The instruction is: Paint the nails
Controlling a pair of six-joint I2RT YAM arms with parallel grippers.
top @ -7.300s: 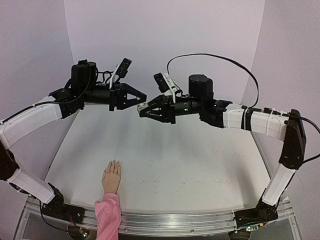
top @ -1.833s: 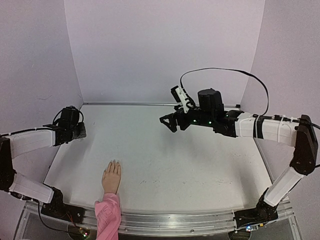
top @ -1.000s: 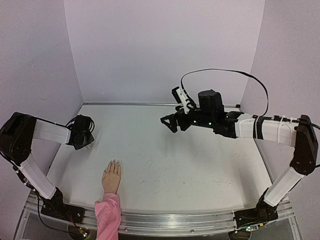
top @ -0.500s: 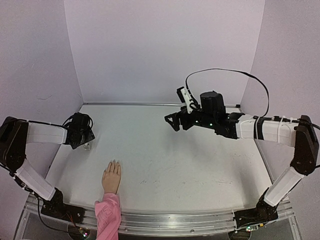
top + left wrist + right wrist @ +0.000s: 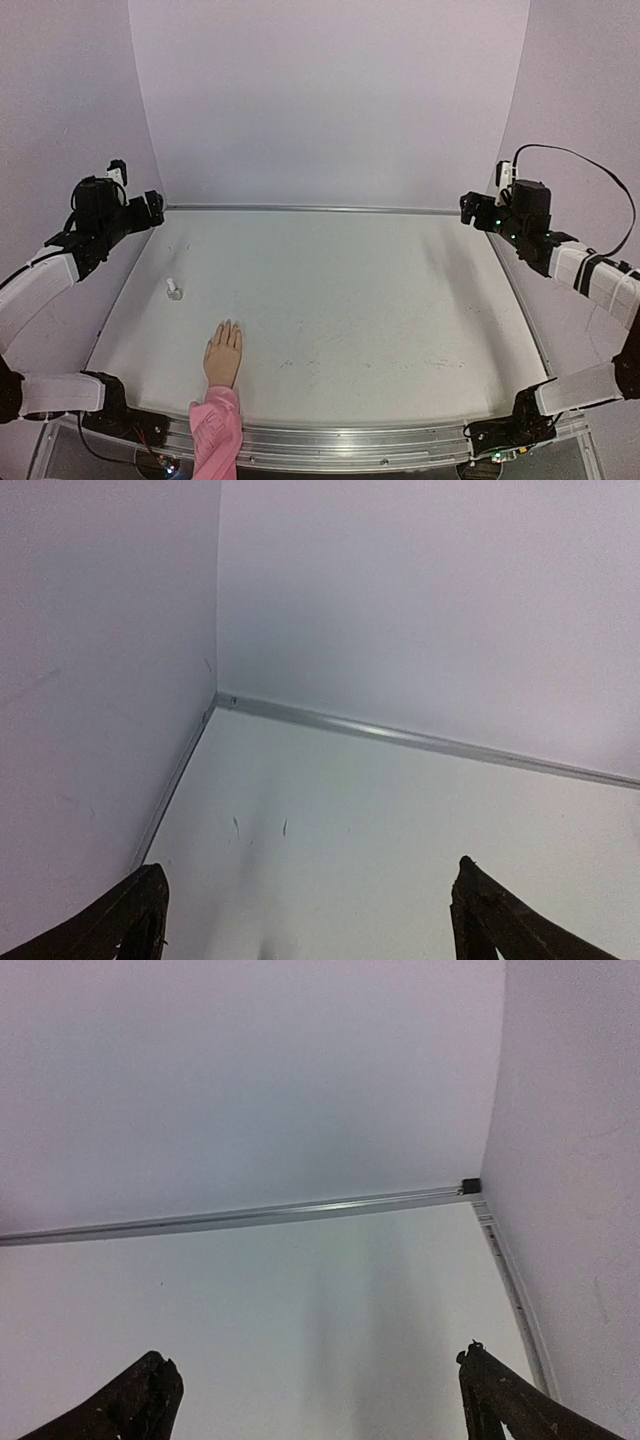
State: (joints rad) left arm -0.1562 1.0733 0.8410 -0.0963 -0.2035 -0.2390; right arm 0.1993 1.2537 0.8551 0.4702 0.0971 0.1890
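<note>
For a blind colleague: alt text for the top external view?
A mannequin hand in a pink sleeve lies palm down at the white table's near left edge, a small white bottle standing beyond it. Left arm and right arm flank the table, jaws open and empty.

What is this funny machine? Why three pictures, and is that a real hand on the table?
It is a robot with two arms. The big picture looks down from above. The other two come from small cameras on the wrists, so dark fingers poke in at the bottom. On the white table lies a pretend hand in a pink sleeve, and a tiny white bottle stands apart from it. The left gripper and right gripper are both open and hold nothing.
</note>
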